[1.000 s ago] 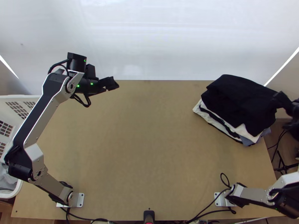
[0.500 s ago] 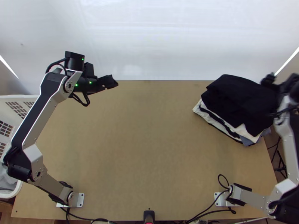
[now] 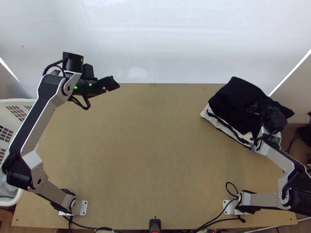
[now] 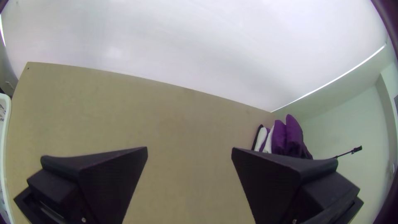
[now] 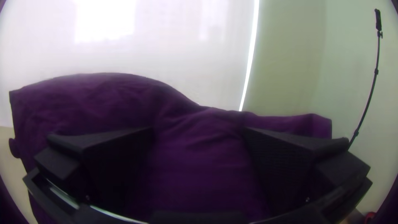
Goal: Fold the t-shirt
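A black t-shirt [image 3: 237, 97] lies folded on top of a pile of folded clothes at the table's far right in the top view; it looks purple in the right wrist view [image 5: 199, 166]. Over the pile is my right gripper [image 3: 254, 108], its fingers apart above the dark cloth in its wrist view [image 5: 199, 130]. Away at the far left, over the table's back edge, my left gripper [image 3: 114, 84] stands open, with bare table between its fingers in the left wrist view [image 4: 189, 149].
White and dark folded garments [image 3: 223, 123] form the lower pile. A white basket [image 3: 17, 101] stands beyond the table's left edge. A white panel [image 3: 175, 46] rises behind the table [image 3: 147, 147]. A thin stand [image 5: 371, 95] is off to the right.
The right arm has swung in from the right edge, bringing its gripper over the pile. My left gripper has shifted slightly to the left.
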Robot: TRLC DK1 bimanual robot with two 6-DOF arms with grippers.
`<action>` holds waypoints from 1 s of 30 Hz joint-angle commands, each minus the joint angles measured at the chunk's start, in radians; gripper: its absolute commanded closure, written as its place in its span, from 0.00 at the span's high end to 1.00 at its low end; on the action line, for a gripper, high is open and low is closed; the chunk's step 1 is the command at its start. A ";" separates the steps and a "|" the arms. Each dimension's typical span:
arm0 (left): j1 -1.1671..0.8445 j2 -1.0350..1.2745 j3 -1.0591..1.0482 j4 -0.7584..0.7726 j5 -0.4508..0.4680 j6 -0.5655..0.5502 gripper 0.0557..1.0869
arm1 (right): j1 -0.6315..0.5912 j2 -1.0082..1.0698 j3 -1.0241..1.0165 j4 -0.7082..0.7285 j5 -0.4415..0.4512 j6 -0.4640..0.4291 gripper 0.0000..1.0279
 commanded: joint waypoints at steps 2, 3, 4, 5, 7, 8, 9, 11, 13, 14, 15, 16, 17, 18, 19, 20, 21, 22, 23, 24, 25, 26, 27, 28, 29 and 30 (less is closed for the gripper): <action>0.000 -0.003 0.000 -0.001 -0.001 -0.004 0.96 | 0.004 0.060 -0.117 0.092 -0.001 -0.009 0.96; 0.000 -0.003 -0.001 -0.001 -0.001 -0.004 0.96 | 0.004 0.069 -0.120 0.098 -0.001 -0.009 0.96; 0.000 -0.004 -0.001 -0.003 -0.001 -0.004 0.96 | 0.004 0.079 -0.123 0.104 -0.001 -0.009 0.96; -0.001 -0.004 -0.003 -0.001 -0.001 -0.006 0.96 | 0.004 0.088 -0.125 0.113 0.001 -0.011 0.96; -0.003 -0.007 -0.004 -0.003 -0.001 -0.009 0.96 | 0.003 0.094 -0.123 0.115 0.001 -0.016 0.96; -0.003 -0.010 -0.006 -0.001 -0.001 -0.010 0.96 | 0.003 0.092 -0.120 0.115 0.001 -0.016 0.96; -0.003 -0.014 -0.009 -0.001 -0.001 -0.010 0.96 | 0.001 0.088 -0.117 0.115 0.001 -0.022 0.96; -0.003 -0.018 -0.012 -0.001 -0.001 -0.010 0.96 | -0.002 0.062 -0.106 0.115 0.001 -0.031 0.96; -0.001 -0.024 -0.015 -0.001 -0.001 -0.013 0.96 | -0.002 0.011 -0.094 0.113 0.001 -0.043 0.96; -0.001 -0.029 -0.018 -0.001 -0.001 -0.013 0.96 | -0.001 -0.026 -0.085 0.112 0.001 -0.045 0.96; -0.001 -0.032 -0.020 -0.001 -0.001 -0.013 0.96 | -0.001 -0.066 -0.069 0.107 0.001 -0.043 0.96; 0.000 -0.035 -0.020 -0.001 -0.001 -0.015 0.96 | 0.003 -0.112 -0.056 0.095 0.001 -0.045 0.96; 0.000 -0.038 -0.020 -0.001 -0.001 -0.016 0.96 | 0.004 -0.168 -0.039 0.070 0.002 -0.049 0.96; 0.002 -0.041 -0.021 -0.001 -0.001 -0.016 0.96 | 0.007 -0.218 -0.014 0.047 0.012 -0.055 0.96; 0.002 -0.043 -0.021 -0.001 -0.001 -0.016 0.96 | 0.012 -0.259 0.017 0.012 0.021 -0.055 0.96; 0.003 -0.043 -0.021 0.000 -0.001 -0.018 0.96 | 0.013 -0.300 0.055 -0.039 0.025 -0.055 0.96; 0.003 -0.044 -0.021 0.000 -0.001 -0.018 0.96 | 0.013 -0.331 0.087 -0.066 0.027 -0.052 0.96; 0.005 -0.044 -0.023 0.000 -0.001 -0.018 0.96 | 0.013 -0.352 0.115 -0.083 0.027 -0.045 0.96; 0.006 -0.046 -0.024 0.000 -0.001 -0.018 0.96 | 0.013 -0.365 0.144 -0.100 0.025 -0.028 0.96; 0.008 -0.046 -0.027 0.002 -0.001 -0.018 0.96 | 0.021 -0.368 0.170 -0.108 0.027 -0.012 0.96; 0.009 -0.046 -0.029 0.003 -0.001 -0.018 0.96 | 0.036 -0.366 0.188 -0.108 0.027 -0.002 0.96; 0.009 -0.047 -0.033 0.005 -0.001 -0.018 0.96 | 0.064 -0.356 0.207 -0.108 0.025 0.003 0.96; 0.013 -0.049 -0.035 0.005 -0.001 -0.016 0.96 | 0.095 -0.329 0.225 -0.103 0.028 0.007 0.96; 0.016 -0.049 -0.035 0.005 -0.001 -0.016 0.96 | 0.122 -0.294 0.245 -0.099 0.030 0.007 0.96; 0.017 -0.049 -0.035 0.006 -0.001 -0.016 0.96 | 0.153 -0.253 0.270 -0.097 0.038 0.011 0.96; 0.017 -0.049 -0.035 0.006 -0.001 -0.016 0.96 | 0.182 -0.213 0.290 -0.091 0.042 0.017 0.96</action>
